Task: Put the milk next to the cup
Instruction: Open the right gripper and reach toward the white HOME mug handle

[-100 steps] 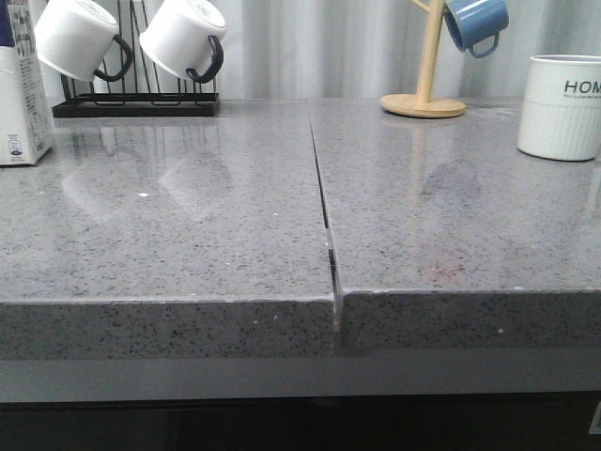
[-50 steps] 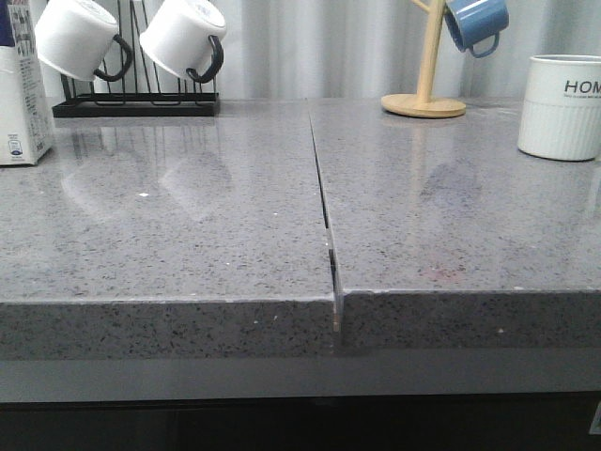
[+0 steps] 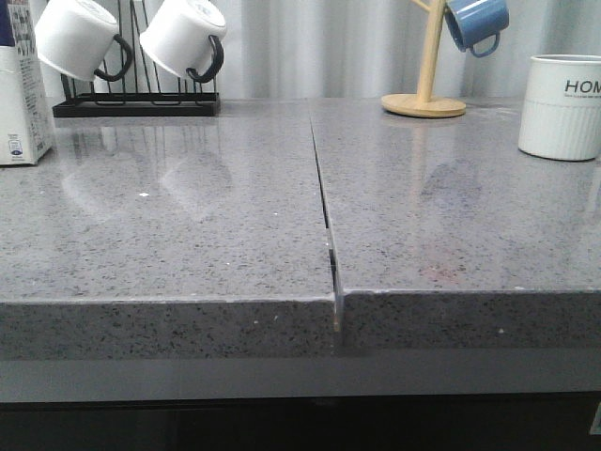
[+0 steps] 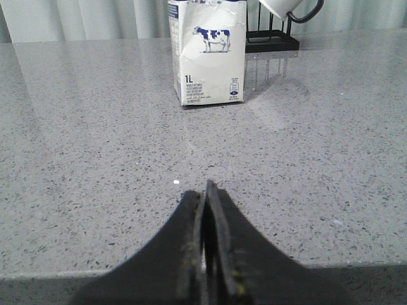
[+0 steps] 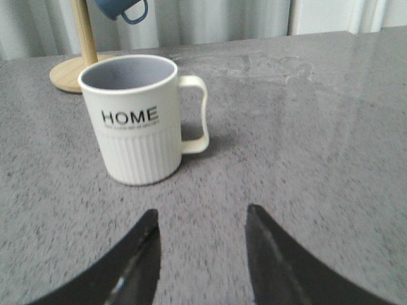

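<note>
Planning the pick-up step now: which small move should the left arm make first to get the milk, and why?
Probably open the left gripper before advancing. Its fingers are pressed together with nothing between them, and the milk carton stands upright ahead of it, untouched, across bare countertop. The HOME cup sits far to the right, in front of the open right gripper.

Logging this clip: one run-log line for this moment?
milk: far left, untouched | cup: far right | left gripper: shut, empty | right gripper: open, empty
</note>
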